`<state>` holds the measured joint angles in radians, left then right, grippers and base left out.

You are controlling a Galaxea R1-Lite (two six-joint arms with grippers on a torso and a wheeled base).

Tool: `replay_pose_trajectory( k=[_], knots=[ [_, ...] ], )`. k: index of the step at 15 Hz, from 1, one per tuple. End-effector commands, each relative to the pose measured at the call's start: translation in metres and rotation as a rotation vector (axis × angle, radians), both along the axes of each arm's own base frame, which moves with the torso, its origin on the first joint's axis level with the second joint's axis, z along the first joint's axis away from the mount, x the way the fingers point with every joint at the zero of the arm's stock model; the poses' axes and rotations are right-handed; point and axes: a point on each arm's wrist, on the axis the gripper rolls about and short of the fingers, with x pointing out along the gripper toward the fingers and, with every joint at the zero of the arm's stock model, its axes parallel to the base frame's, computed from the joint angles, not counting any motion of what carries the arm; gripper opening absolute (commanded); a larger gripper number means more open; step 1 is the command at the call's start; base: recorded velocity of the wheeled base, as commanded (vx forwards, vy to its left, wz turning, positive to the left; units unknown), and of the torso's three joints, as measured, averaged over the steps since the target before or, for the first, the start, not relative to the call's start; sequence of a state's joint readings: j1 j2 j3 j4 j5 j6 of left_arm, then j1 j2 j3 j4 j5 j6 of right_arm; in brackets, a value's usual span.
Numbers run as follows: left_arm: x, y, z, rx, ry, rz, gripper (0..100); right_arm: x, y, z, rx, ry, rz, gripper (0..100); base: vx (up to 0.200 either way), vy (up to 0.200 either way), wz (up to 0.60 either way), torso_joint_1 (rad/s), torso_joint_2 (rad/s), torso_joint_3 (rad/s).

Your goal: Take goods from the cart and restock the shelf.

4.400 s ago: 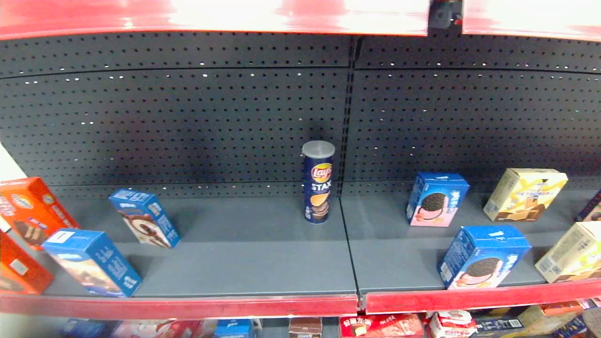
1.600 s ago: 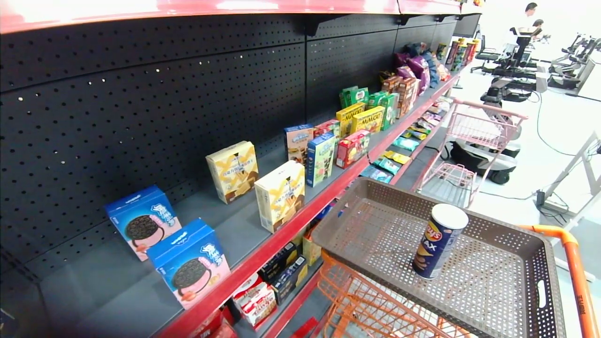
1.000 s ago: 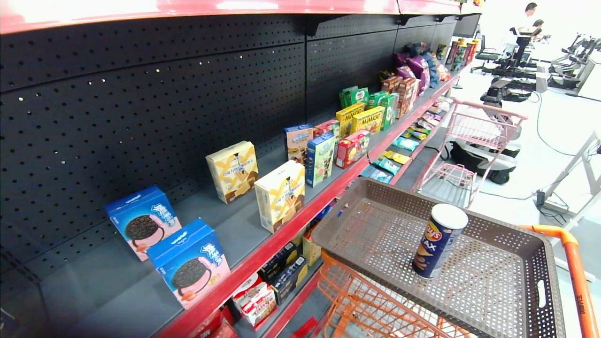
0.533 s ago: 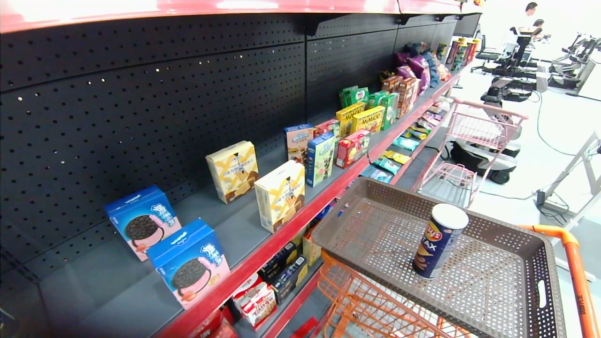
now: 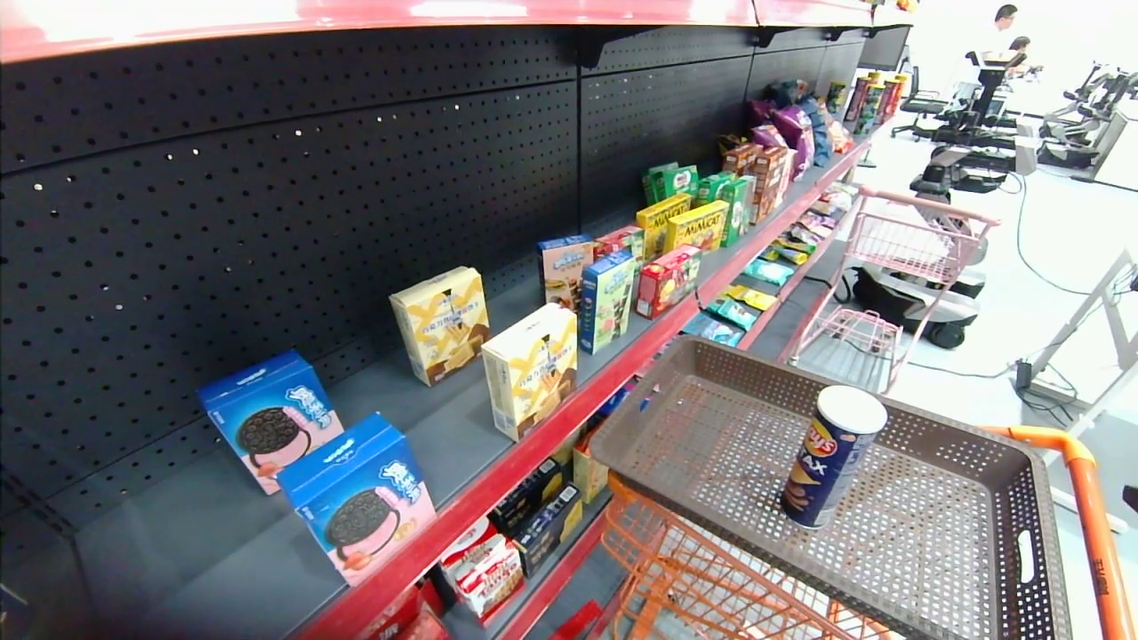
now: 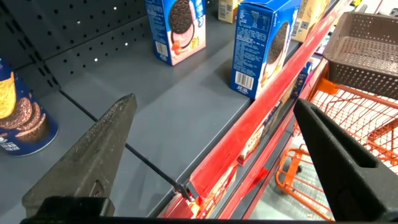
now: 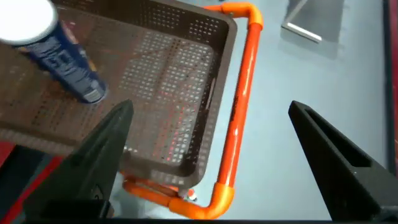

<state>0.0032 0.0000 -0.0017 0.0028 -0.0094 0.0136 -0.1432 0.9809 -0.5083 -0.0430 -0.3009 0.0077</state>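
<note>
Both tools are empty. My left gripper [image 6: 212,102] has its jaws spread wide over the shelf [image 5: 222,524] front lip, and my right gripper [image 7: 211,107] is just as wide above the basket's [image 5: 1031,524] handle end. The change is in the head camera, which has swung off the bay I was facing and onto the cart [image 5: 1092,507]. The things themselves haven't moved for the last second and a half. A dark sliver [image 5: 1131,496] is new at the right edge, possibly my right arm coming in, but I can't tell. I read this as one can placed, with the pick of the next one starting. That can [image 5: 831,458] stands upright in the basket, a rigid tube with a printed wrap and a flat pale lid. It's smooth and round, so I'd grip it square across the body. The basket is brown perforated plastic on an orange tube frame. Another can [image 6: 18,112] is on the matte grey shelf board. Past it are glossy blue boxes [image 5: 360,493], then yellow boxes [image 5: 529,369], against a black pegboard [image 5: 267,178].
</note>
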Motion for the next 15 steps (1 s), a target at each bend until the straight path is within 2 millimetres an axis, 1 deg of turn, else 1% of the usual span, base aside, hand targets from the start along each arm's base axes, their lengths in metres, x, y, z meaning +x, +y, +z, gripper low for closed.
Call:
replay_pose_trajectory(
  k=[1, 2, 3, 4, 7, 8, 10, 11, 13, 15],
  knots=[
    [0.0, 0.0, 0.0, 0.0, 0.0, 0.0, 100, 0.048, -0.004, -0.014, -0.06, 0.13, -0.128, 100, 0.0, 0.0, 0.0, 0.0, 0.0, 0.0],
    [0.0, 0.0, 0.0, 0.0, 0.0, 0.0, 100, 0.05, -0.002, -0.021, -0.072, 0.139, -0.153, 100, 0.0, 0.0, 0.0, 0.0, 0.0, 0.0],
    [0.0, 0.0, 0.0, 0.0, 0.0, 0.0, 100, 0.048, 0.0, -0.027, -0.073, 0.154, -0.14, 100, 0.0, 0.0, 0.0, 0.0, 0.0, 0.0],
    [0.0, 0.0, 0.0, 0.0, 0.0, 0.0, 100, 0.048, 0.001, -0.028, -0.071, 0.158, -0.137, 100, 0.0, 0.0, -0.6, 0.002, 0.01, 0.007],
    [0.0, 0.0, 0.0, 0.0, 0.0, 0.0, 100, 0.056, 0.005, -0.027, -0.041, 0.105, -0.098, 100, 0.0, 0.0, 0.0, 0.0, 0.0, 0.0],
    [0.0, 0.0, 0.0, 0.0, 0.0, 0.0, 100, 0.062, 0.006, -0.027, -0.033, 0.084, -0.078, 100, 0.0, 0.0, 0.0, 0.0, 0.0, 0.0],
    [0.0, 0.0, 0.0, 0.0, 0.0, 0.0, 100, 0.069, 0.01, -0.031, -0.033, 0.1, -0.052, 100, 0.0, 0.0, 0.0, 0.0, 0.0, 0.0],
    [0.0, 0.0, 0.0, 0.0, 0.0, 0.0, 100, 0.078, 0.012, -0.034, -0.033, 0.094, -0.043, 100, 0.0, 0.0, 0.0, 0.0, 0.0, 0.0],
    [0.0, 0.0, 0.0, 0.0, 0.0, 0.0, 100, 0.083, 0.021, -0.033, -0.015, 0.072, 0.038, 100, 0.0, 0.0, 0.0, 0.0, 0.0, 0.0],
    [0.0, 0.0, 0.0, 0.0, 0.0, 0.0, 100, 0.084, 0.024, -0.034, 0.031, 0.076, 0.134, 100, 0.0, 0.0, 0.0, 0.0, 0.0, 0.0]
  ],
)
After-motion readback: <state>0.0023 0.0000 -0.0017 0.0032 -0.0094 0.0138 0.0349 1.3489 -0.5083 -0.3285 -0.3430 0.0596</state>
